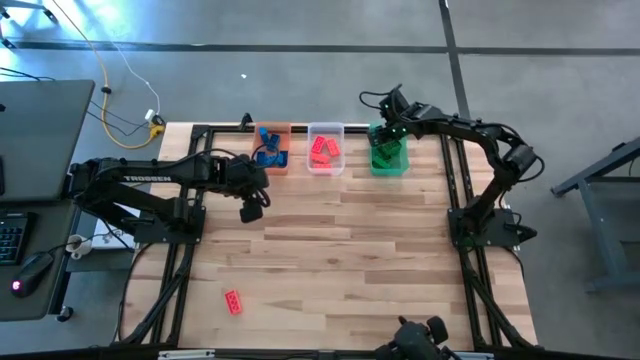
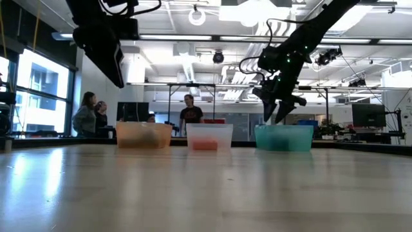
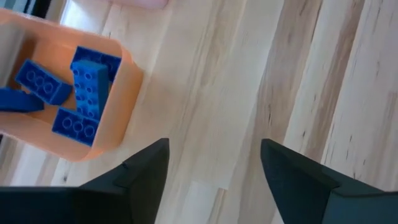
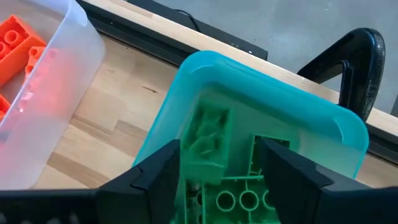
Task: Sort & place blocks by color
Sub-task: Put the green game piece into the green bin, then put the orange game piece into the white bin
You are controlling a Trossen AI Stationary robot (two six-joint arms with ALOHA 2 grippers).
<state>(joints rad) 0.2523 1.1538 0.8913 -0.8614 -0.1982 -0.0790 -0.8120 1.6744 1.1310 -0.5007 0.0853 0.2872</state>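
Orange bin at 11 o'clock holds blue blocks; clear bin holds red blocks; green bin holds green blocks. 1 red block lies at 7 o'clock. Left gripper and right gripper both gape, empty.

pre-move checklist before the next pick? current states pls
1. Left gripper empty, fingers apart over bare table by the orange bin: ok.
2. Right gripper open over the green bin: ok.
3. Green block released: ok.
4. Bins sorted: blue blocks in orange bin, red blocks in the clear bin: ok.
5. Table cleared: not ok, a stray red block remains.
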